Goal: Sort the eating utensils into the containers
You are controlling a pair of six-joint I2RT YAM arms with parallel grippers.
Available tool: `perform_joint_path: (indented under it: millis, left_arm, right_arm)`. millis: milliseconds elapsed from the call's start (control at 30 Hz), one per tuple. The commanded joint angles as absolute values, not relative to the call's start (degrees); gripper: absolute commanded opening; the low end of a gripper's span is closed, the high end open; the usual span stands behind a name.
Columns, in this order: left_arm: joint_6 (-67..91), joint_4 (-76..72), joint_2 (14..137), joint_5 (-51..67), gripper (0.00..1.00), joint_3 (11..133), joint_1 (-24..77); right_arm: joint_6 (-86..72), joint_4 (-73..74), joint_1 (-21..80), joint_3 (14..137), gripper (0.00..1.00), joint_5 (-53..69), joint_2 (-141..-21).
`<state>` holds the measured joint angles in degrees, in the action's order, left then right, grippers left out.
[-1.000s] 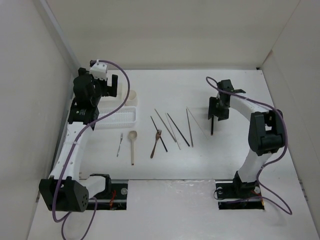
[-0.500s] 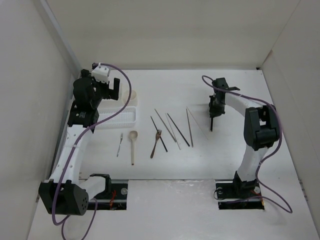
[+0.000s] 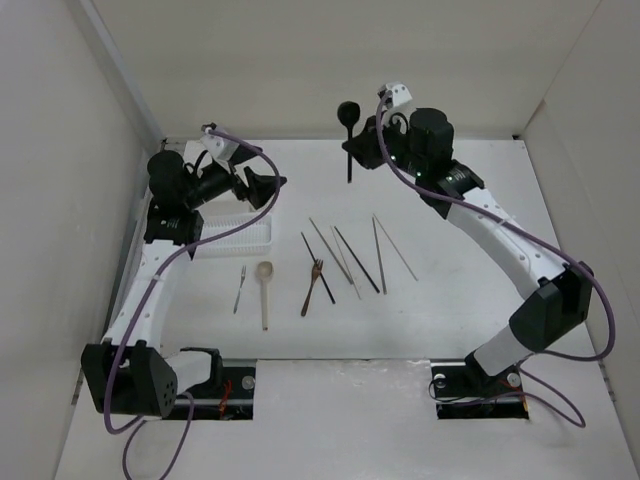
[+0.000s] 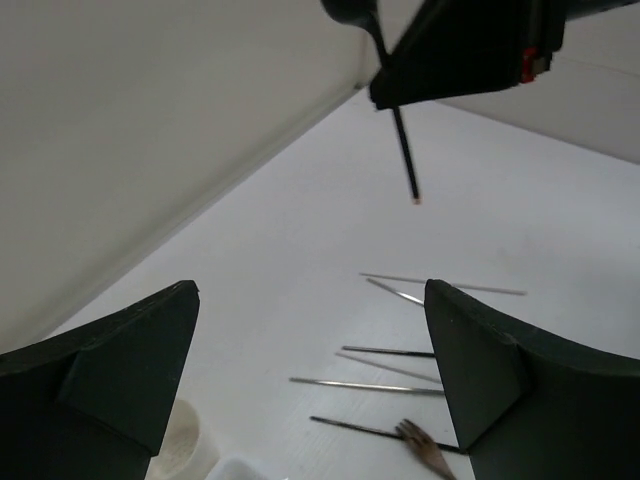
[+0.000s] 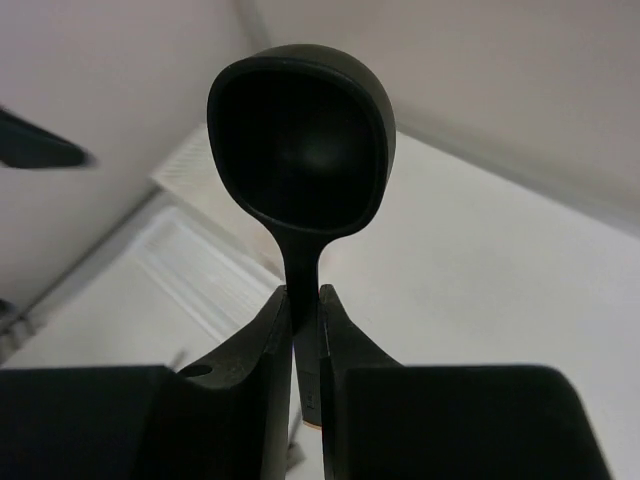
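My right gripper (image 3: 362,145) is shut on the dark spoon (image 3: 348,112), held upright high over the back middle of the table, bowl up. In the right wrist view the fingers (image 5: 262,345) clamp the spoon's handle below its bowl (image 5: 300,150). My left gripper (image 3: 268,185) is open and empty, pointing right above the ribbed tray (image 3: 245,238). On the table lie the thin metal fork (image 3: 240,288), pale wooden spoon (image 3: 265,290), brown wooden fork (image 3: 313,287) and several dark and pale chopsticks (image 3: 357,260). The cream cup (image 4: 185,450) shows by the left finger. The box is hidden.
White walls close in the table at the back and both sides. The left arm reaches over the back left corner and covers the containers there. In the left wrist view the right gripper (image 4: 470,50) hangs above with the spoon's handle (image 4: 405,160) pointing down.
The right arm has swung from the table's right side up and left to the back middle, lifting the dark spoon. The left gripper has turned to point right.
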<state>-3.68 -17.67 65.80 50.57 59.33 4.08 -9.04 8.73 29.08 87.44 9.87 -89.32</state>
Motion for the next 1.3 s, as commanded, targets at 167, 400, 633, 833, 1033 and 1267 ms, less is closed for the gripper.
perform_joint_path:
  millis: [167,400,633,833,1033,1267]
  left_arm:
    - [8.6,-31.4,71.5,65.9,0.97,63.6,7.9]
    - [9.1,-33.2,72.2,60.5,0.98,63.6,10.5]
    - [8.6,-33.7,73.2,53.5,0.79,63.6,11.6]
    - [7.5,-33.7,73.7,48.9,0.18,64.3,11.6]
    - [6.8,-33.7,73.7,47.3,0.0,64.2,11.6]
    - [-13.3,-23.3,74.3,38.3,0.0,65.3,4.8]
  right_arm:
    - [-25.8,-24.0,31.4,90.5,0.0,39.6,-95.4]
    - [-34.4,-32.9,33.9,89.8,0.0,42.2,-98.8]
    - [-34.9,-32.9,34.5,90.4,0.0,42.2,-99.3]
    - [-34.9,-32.9,35.0,90.4,0.0,42.2,-99.9]
    - [-35.5,-32.2,35.0,90.9,0.02,41.7,-101.7]
    - [-35.5,-24.5,29.0,91.2,1.0,40.6,-102.3]
